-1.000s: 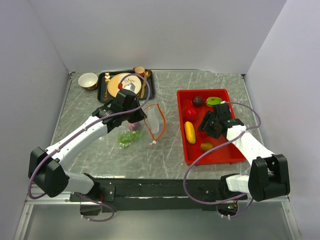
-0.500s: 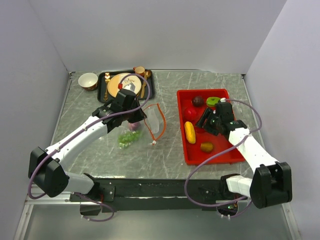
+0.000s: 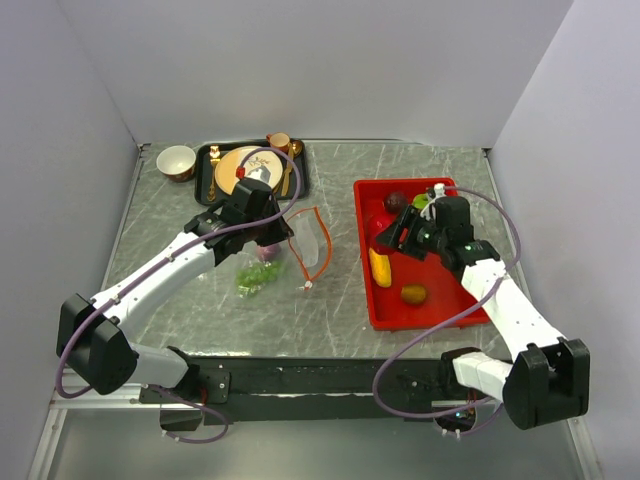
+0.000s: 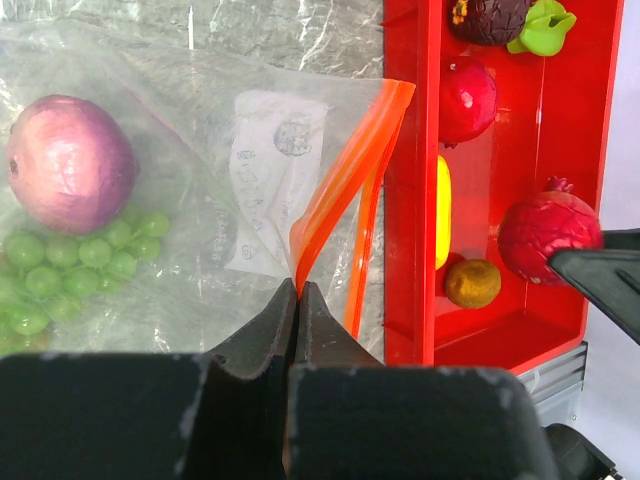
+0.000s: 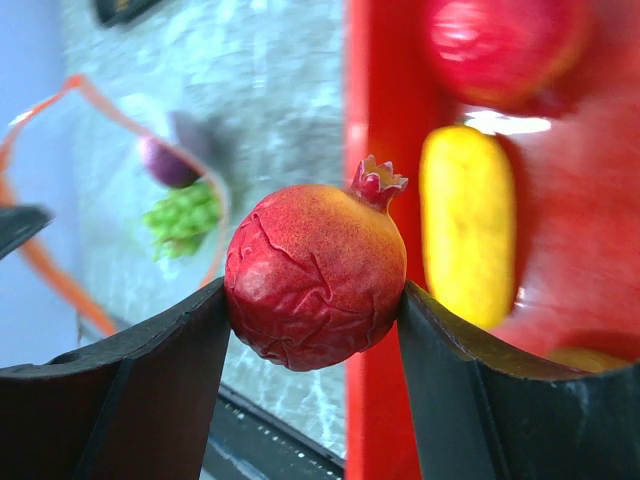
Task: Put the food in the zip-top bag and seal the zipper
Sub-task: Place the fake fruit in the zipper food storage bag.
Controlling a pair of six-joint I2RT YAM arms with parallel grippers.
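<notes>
Red pomegranate (image 5: 315, 275) in right gripper (image 5: 315, 298), arm outstretched above red tray (image 3: 400, 315).

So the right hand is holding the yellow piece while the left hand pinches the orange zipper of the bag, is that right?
Not quite. The right hand holds the red pomegranate, not the yellow piece, which lies in the red tray, as the right wrist view shows. The left hand does pinch the orange zipper of the bag.
</notes>
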